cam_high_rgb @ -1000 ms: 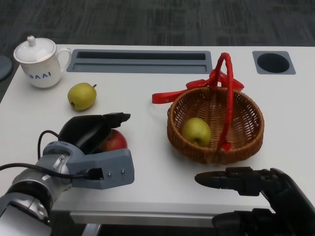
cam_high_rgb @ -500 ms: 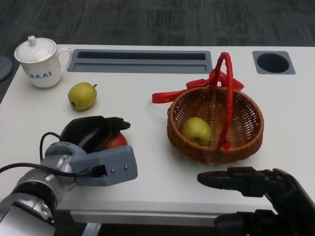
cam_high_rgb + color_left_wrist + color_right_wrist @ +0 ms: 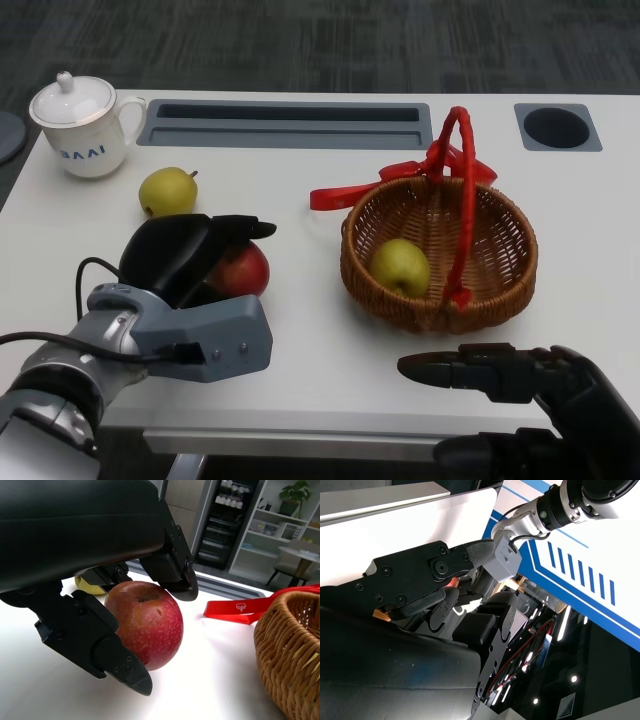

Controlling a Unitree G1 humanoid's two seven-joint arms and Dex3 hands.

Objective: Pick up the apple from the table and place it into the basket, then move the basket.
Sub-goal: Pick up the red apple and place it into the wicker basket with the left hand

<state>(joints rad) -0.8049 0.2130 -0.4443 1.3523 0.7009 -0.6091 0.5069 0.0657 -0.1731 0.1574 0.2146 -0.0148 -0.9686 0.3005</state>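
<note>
Since the earlier frames, the left hand [image 3: 185,258] has drawn the red apple [image 3: 240,270] slightly up and toward the basket, so more of the fruit shows beside the fingers. Its fingers are clamped on the apple, one above and one below in the left wrist view, where the apple [image 3: 145,624] seems just clear of the worktop [image 3: 300,330], though I cannot be sure. The wicker basket [image 3: 500,300] lies to the right of the apple, near but apart, already holding a green apple [image 3: 401,267]; its red handle [image 3: 462,190] arches front to back. The carry therefore runs rightward and over the near-left rim. The right hand [image 3: 500,375] hovers in front of the basket, fingers extended and holding nothing.
</note>
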